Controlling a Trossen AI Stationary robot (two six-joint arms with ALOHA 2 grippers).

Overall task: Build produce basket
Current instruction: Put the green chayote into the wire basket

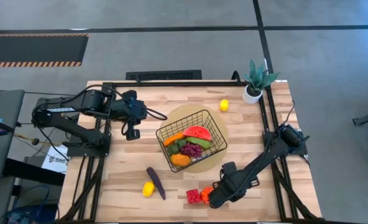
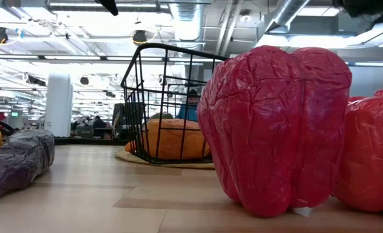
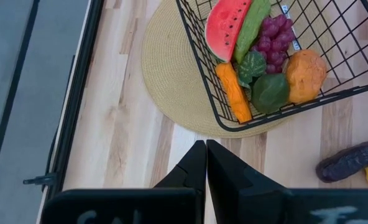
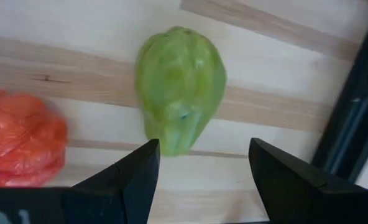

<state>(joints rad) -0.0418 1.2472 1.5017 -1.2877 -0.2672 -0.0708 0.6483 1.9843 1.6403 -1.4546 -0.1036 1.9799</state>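
Note:
The black wire basket [image 1: 192, 140] stands on a round tan mat [image 1: 171, 118] at mid-table. It holds a watermelon slice [image 3: 224, 28], grapes, a carrot, an orange and green pieces. My right gripper [image 4: 202, 168] hangs open near the front edge, pointing down over a green pepper [image 4: 181, 90] that lies on the wood just beyond its fingertips. An orange pepper [image 4: 19, 140] and a red pepper [image 1: 193, 196] lie beside it. My left gripper [image 3: 206, 168] is shut in the air left of the basket. An eggplant [image 1: 156, 182] and a lemon [image 1: 148, 188] lie at the front left.
A second lemon [image 1: 224, 104] lies toward the far edge. A potted plant [image 1: 257, 79] stands at the far right corner. The table's black frame rail [image 4: 352, 118] runs close beside my right gripper. Bare wood lies between the basket and the front peppers.

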